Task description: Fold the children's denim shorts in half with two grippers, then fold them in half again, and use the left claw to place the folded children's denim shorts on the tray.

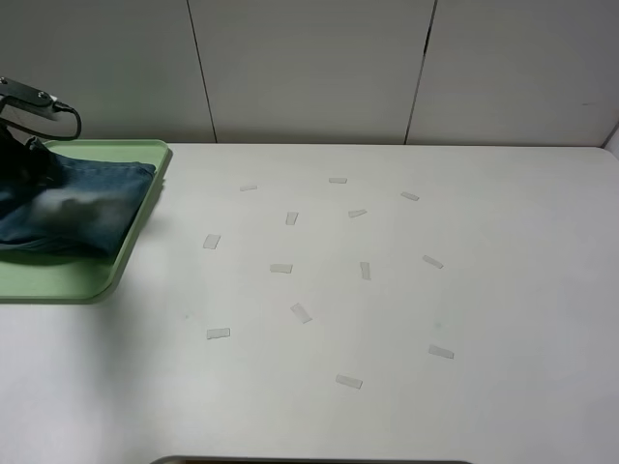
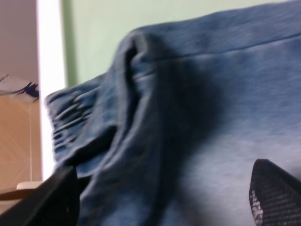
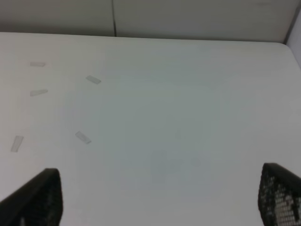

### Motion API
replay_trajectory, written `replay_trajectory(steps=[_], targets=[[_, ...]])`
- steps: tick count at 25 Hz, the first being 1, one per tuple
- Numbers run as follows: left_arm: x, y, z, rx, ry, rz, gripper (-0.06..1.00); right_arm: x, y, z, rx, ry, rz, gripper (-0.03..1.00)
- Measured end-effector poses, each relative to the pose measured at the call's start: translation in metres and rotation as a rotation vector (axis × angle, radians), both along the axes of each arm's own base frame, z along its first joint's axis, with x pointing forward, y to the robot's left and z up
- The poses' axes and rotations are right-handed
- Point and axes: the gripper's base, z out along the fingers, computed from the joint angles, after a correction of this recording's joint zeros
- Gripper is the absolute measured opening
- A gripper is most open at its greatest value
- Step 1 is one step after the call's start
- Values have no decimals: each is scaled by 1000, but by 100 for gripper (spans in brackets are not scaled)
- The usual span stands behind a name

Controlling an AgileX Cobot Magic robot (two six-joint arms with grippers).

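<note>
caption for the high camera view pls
Folded denim shorts lying on the green tray, left gripper above them.

The folded children's denim shorts [image 1: 73, 208], faded blue with a pale bleached patch, lie flat on the pale green tray [image 1: 58, 280] at the counter's left edge, gathered waistband showing

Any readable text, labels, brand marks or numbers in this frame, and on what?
None readable.
Denim shorts: no label or print visible.
Tray: plain.
Tape strips on the table: blank.
Cardboard in the left wrist view: too blurred to tell.
</note>
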Motion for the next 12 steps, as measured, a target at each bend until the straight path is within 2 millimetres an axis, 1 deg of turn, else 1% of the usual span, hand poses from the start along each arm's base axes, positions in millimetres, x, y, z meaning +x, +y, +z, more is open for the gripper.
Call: replay_trajectory(steps=[12], targets=[[-5, 21, 1, -6, -19, 53, 73, 0, 0, 0, 0, 0, 0, 63]])
